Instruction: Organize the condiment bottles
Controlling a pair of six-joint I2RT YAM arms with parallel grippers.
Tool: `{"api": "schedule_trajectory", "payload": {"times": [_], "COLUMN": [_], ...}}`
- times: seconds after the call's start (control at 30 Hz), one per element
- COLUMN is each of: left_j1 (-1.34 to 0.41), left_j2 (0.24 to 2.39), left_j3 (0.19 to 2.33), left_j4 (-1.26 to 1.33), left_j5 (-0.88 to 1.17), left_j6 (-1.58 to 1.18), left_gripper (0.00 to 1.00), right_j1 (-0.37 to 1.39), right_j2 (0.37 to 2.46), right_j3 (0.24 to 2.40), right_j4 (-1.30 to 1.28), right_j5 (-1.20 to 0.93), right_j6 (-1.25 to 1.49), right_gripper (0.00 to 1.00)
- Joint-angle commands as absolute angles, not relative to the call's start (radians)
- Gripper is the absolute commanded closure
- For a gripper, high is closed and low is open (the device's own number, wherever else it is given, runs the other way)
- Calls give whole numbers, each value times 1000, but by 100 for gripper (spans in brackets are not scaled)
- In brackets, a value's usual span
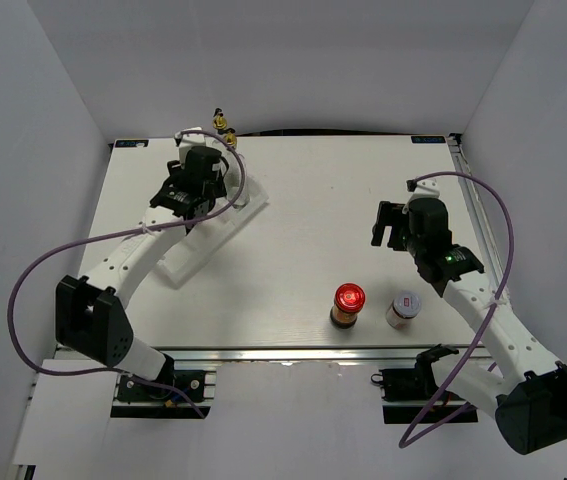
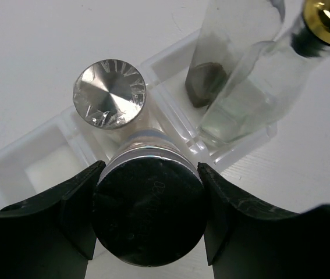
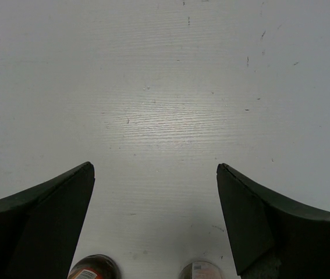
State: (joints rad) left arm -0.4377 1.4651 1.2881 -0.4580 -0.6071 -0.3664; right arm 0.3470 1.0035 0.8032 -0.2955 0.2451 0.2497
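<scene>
- White plastic rack point(image 1: 178, 262) lies aslant on the far-left part of the surface point(image 1: 303, 200) in the overhead view. Two glass cruets point(image 1: 225, 128) stand upright at its far end. The left pincer point(image 1: 193, 190) hangs over the rack's middle and hides whatever it holds.
- In the same view, the red-lidded brown jar point(image 1: 348, 303) and the white-lidded jar point(image 1: 404, 308) stand upright, near each other but not touching. They are close to the front edge on the right, outside the rack.
- The right pincer point(image 1: 388, 228) hovers beyond the two jars, well apart from the rack. Both jars lie back toward that arm's own base, so the right arm is clearly the nearer one.
- In the left wrist view, the left pincer's jaws are clamped on either side of a black-lidded shaker point(image 2: 148, 215), held upright with its lid toward the camera.
- A second shaker point(image 2: 109, 93) stands in a rack compartment just beyond it, and the cruets sit in the compartments further on. The held shaker hides what is beneath it, so I cannot tell whether it is seated in the rack.
- In the right wrist view, the right pincer's fingers point(image 3: 42, 226) are spread wide and hold nothing, with only bare surface between them.
- Both jars peep in at the bottom edge of that view, the brown one on the left.
- The right arm's next reach would likely need a pull back toward its base, then a descent over one jar with the fingers either side of its upright axis.
</scene>
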Motion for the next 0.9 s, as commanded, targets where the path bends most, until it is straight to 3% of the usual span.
{"api": "schedule_trajectory", "payload": {"times": [0.0,0.3,0.6,0.63,0.67,0.77,0.87], "left_j1": [-388,-321,-279,-278,-276,-275,-275], "left_j2": [1480,1535,1583,1589,1594,1617,1632], "left_j3": [1332,1305,1249,1241,1238,1242,1236], "left_j4": [-382,-347,-304,-296,-292,-305,-305], "left_j5": [-520,-449,-419,-422,-428,-439,-429], "left_j6": [-368,-388,-432,-436,-440,-468,-479], "left_gripper": [85,86,76,74,64,61,40], "right_j1": [341,341,342,341,341,341,341], "right_j2": [1003,1019,1029,1029,1032,1042,1049], "right_j3": [805,804,804,802,802,807,810], "right_j4": [-262,-255,-253,-252,-250,-250,-255], "right_j5": [270,284,287,287,285,278,278], "right_j6": [232,229,230,230,230,230,232], "right_gripper": [11,11,11,10,11,11,11]}}
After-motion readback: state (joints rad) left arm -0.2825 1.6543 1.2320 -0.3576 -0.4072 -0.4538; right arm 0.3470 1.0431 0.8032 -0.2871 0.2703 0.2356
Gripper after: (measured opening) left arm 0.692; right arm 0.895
